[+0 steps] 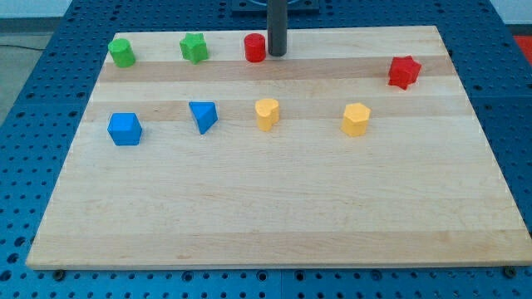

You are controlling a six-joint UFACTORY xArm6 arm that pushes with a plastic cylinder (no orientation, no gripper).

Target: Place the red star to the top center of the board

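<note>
The red star (pixel 404 71) lies near the board's top right, far to the right of my tip. My tip (pixel 276 54) stands at the top centre of the wooden board (pixel 274 208), touching or nearly touching the right side of a red cylinder (pixel 254 47). The rod rises straight up out of the view's top.
A green cylinder (pixel 121 52) and a green star (pixel 194 47) sit along the top left. A blue cube (pixel 125 129), a blue triangle (pixel 204 115), a yellow block (pixel 266 114) and a yellow hexagon (pixel 356 119) form a row across the middle.
</note>
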